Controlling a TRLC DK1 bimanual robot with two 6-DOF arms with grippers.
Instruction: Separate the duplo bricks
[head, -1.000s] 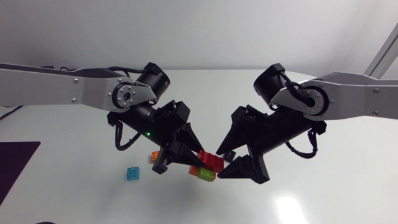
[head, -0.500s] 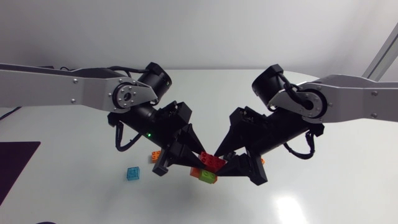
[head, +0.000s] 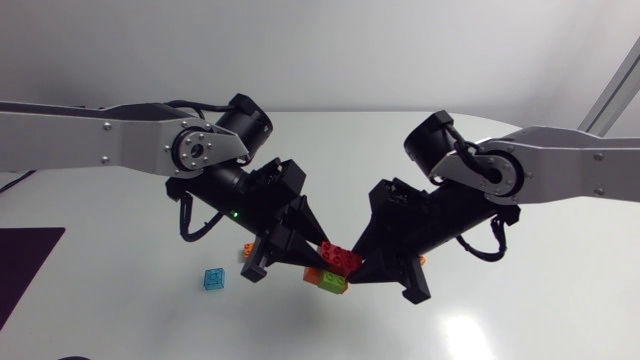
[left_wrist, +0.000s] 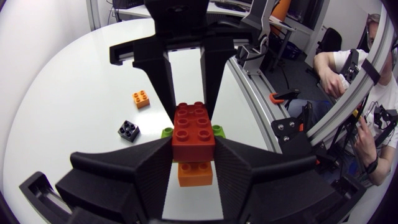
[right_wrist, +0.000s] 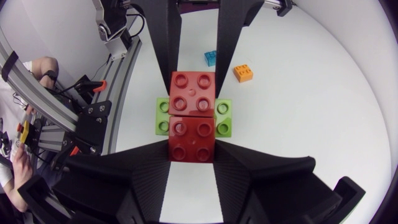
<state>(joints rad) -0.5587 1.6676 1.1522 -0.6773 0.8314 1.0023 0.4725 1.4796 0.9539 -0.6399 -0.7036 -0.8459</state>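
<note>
Clamping one brick stack (head: 335, 268): left end effector (left_wrist: 194, 152), right end effector (right_wrist: 191, 152); four loose bricks: blue (head: 213, 279), two orange (left_wrist: 142, 98), black (left_wrist: 128, 129).

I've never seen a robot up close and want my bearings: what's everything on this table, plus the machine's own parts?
Brick stack: 1; red on top, lime green crosswise beneath, orange lowest; gripped between the two hands.
Loose orange bricks: 2; orange; on the table, apart from the stack.
Black brick: 1; black; on the table near a loose orange one.
Blue brick: 1; clear light blue; on the table, apart from the rest.
Flat sheet: 1; dark purple; at the table's left edge.
Table: 1; white; under everything.
Arms: 2; silver-grey with black joints; left arm from the left, right arm from the right.
Hands: 2; matte black; left hand and right hand clamp the stack from opposite ends.
</note>
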